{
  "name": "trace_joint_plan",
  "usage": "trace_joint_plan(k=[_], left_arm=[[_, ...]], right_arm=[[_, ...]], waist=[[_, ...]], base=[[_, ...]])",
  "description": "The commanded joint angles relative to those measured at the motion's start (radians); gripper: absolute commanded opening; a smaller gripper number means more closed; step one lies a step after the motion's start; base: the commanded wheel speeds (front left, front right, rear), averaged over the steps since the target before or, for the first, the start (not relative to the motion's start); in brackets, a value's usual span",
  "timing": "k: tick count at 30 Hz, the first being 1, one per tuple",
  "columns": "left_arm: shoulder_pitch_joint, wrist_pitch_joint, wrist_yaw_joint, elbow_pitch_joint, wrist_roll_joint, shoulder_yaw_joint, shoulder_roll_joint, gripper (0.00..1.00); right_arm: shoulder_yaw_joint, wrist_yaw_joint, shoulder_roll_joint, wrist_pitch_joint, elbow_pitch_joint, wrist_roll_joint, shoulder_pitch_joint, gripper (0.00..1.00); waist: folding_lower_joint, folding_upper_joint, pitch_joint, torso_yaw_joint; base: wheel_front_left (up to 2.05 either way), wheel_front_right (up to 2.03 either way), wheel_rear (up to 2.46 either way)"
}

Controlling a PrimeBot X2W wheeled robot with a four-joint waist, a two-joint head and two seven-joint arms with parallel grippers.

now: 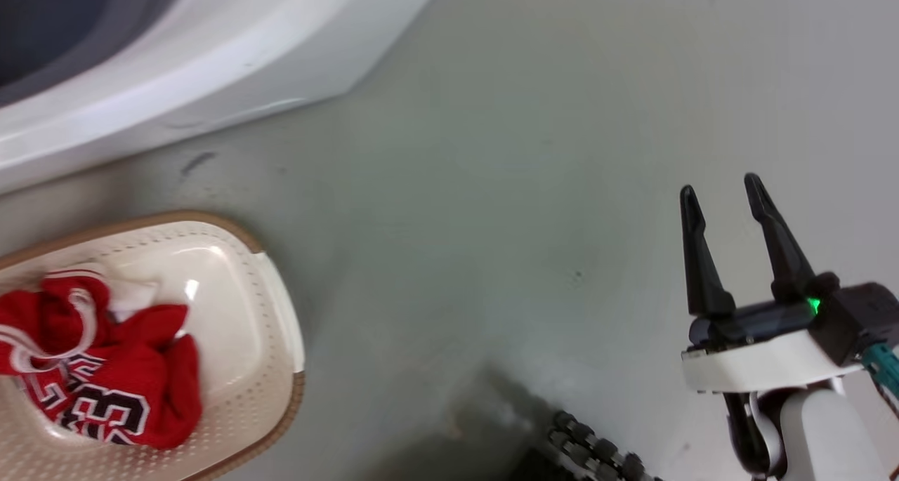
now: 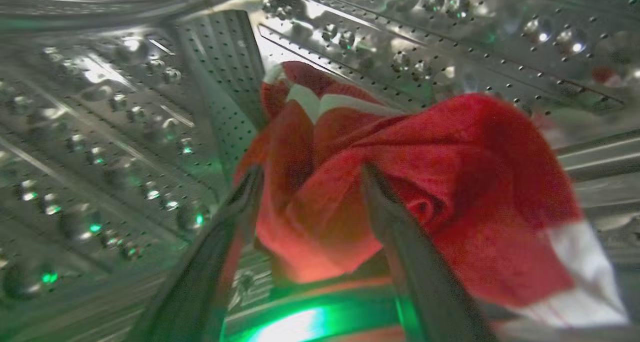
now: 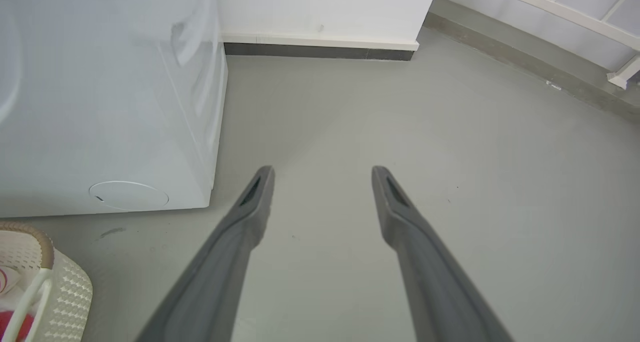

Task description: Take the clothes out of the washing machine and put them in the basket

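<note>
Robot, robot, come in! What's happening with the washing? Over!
Left gripper open in the drum, fingers astride a red garment. Right gripper open above the floor. Jersey 23 in the basket. Nothing seen blocking.

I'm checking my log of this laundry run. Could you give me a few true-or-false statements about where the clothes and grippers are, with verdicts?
1. A red jersey marked 23 lies in the basket. True.
2. The right gripper holds a garment. False: its fingers are open and hold nothing, above the bare floor.
3. The left gripper is inside the steel drum. True.
4. The drum is empty. False: a red garment with white trim lies there, at the left gripper's open fingers.
5. The basket stands on top of the washing machine. False: it stands on the floor beside it.
</note>
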Motion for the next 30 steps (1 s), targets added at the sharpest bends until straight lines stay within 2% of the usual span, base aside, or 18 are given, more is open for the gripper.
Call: trace_joint_plan(k=[1, 5, 13, 14, 15, 23, 30], left_arm=[[-0.03, 0.029, 0.007, 0.026, 0.001, -0.005, -0.006, 1.0], [-0.094, 0.099, 0.022, 0.093, 0.022, -0.029, -0.011, 1.0], [-0.123, 0.139, 0.02, 0.195, 0.038, -0.062, -0.03, 1.0], [-0.124, 0.145, 0.018, 0.204, 0.038, -0.067, -0.035, 0.63], [-0.128, 0.145, 0.015, 0.21, 0.037, -0.07, -0.039, 0.0], [-0.182, 0.063, 0.005, 0.235, 0.039, -0.079, -0.033, 0.0], [-0.187, -0.114, -0.004, 0.212, 0.057, -0.095, -0.009, 0.0]], right_arm=[[0.003, -0.001, 0.003, -0.002, -0.009, 0.003, 0.019, 1.0], [0.0, -0.001, 0.002, -0.002, -0.024, 0.012, 0.047, 1.0], [-0.007, -0.001, 0.002, -0.002, -0.044, 0.018, 0.063, 1.0], [-0.008, -0.001, 0.002, -0.002, -0.045, 0.018, 0.062, 1.0], [-0.009, -0.001, 0.002, -0.002, -0.047, 0.019, 0.059, 1.0], [-0.009, -0.001, 0.002, -0.002, -0.04, 0.026, 0.035, 1.0], [0.001, -0.001, 0.002, -0.002, -0.031, 0.02, -0.014, 1.0]], waist=[[-0.0001, 0.0, 0.049, -0.044], [-0.0001, 0.0, 0.064, -0.046], [-0.0001, 0.0, 0.083, -0.044], [-0.0001, 0.0, 0.086, -0.042], [-0.0001, 0.0, 0.09, -0.042], [-0.0001, 0.0, 0.097, -0.039], [-0.0001, 0.0, 0.073, -0.036]], base=[[0.0, 0.0, 0.0], [0.0, 0.0, 0.0], [0.0, 0.0, 0.0], [0.0, 0.0, 0.0], [0.0, 0.0, 0.0], [0.0, 0.0, 0.0], [0.0, 0.0, 0.0]])
